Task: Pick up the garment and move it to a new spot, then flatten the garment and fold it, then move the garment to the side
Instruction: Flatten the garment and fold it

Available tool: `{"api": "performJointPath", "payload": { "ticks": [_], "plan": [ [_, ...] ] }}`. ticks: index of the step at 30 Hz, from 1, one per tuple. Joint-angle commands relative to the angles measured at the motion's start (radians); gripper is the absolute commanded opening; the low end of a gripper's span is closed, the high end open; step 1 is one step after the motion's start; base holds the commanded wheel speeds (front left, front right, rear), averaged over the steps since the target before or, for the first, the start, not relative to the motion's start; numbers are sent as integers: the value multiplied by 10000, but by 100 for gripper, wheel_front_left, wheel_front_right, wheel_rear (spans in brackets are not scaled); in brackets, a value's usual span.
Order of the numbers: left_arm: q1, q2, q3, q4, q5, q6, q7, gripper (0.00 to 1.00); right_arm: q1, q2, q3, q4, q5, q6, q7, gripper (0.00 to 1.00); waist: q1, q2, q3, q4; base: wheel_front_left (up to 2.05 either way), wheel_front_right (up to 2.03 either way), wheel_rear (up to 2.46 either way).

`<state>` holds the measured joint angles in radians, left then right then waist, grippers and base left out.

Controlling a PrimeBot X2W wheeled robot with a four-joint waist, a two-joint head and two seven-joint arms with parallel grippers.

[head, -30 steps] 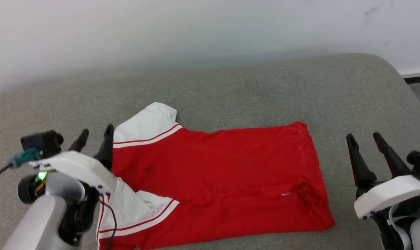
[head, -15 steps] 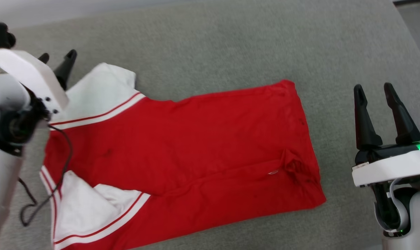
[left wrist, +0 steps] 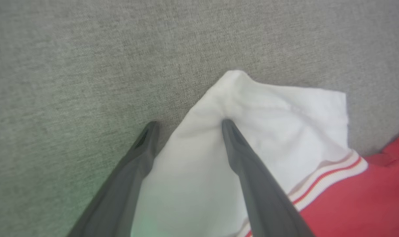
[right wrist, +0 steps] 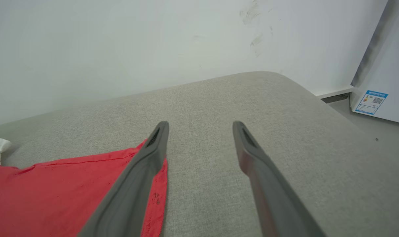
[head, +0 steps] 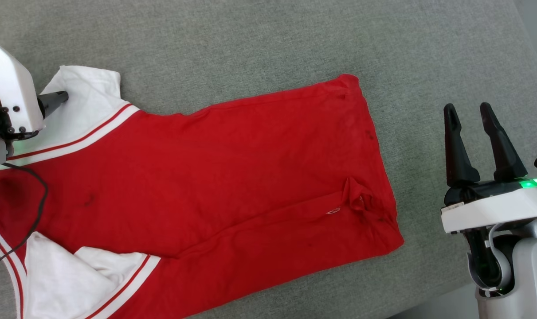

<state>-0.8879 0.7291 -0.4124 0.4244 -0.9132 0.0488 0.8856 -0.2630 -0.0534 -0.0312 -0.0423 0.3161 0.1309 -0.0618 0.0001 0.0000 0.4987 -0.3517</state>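
Head view is showing the garment (head: 233,177) lying spread across a grey fabric surface (head: 295,44), taking up the left and centre of the frame, its red body running from the lower left toward the middle right and white striped-trim panels sitting at the upper left and lower left. The left gripper (head: 51,101) is reaching in at the upper left edge, one dark fingertip lying over the upper white panel, while a black cable (head: 40,201) is trailing over the red cloth below it. The right gripper (head: 468,108) is hanging at the right of the frame, clear of the garment, its fingers (head: 455,146) standing wide apart and gripping nothing, a green light (head: 525,182) glowing on its base. Left wrist view is showing the left gripper (left wrist: 189,125) spread wide: one finger is lying over the grey surface (left wrist: 87,65) just beside the cloth's edge, the other is pressing its tip into the white panel of the garment (left wrist: 285,131), and nothing is being clamped. Right wrist view is showing the right gripper (right wrist: 201,125) with its fingers gaping over the grey surface (right wrist: 219,98), the garment (right wrist: 54,191) lying at the lower left, partly behind one finger, a pale wall (right wrist: 120,49) rising behind.
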Motion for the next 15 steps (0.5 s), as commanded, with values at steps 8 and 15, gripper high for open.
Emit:
{"api": "performJointPath", "payload": {
  "ticks": [8,15],
  "plan": [
    [861,-775,-497,676,-242,109,267,0,-315,43,-4,377,429,-4,246,100,-1,0,-104,-39,0,0,0],
    [425,-1137,-90,795,-329,31,-765,0,-962,-460,-133,1308,1118,-4,1578,100,-1,0,-613,461,0,0,0]
  ]
}}
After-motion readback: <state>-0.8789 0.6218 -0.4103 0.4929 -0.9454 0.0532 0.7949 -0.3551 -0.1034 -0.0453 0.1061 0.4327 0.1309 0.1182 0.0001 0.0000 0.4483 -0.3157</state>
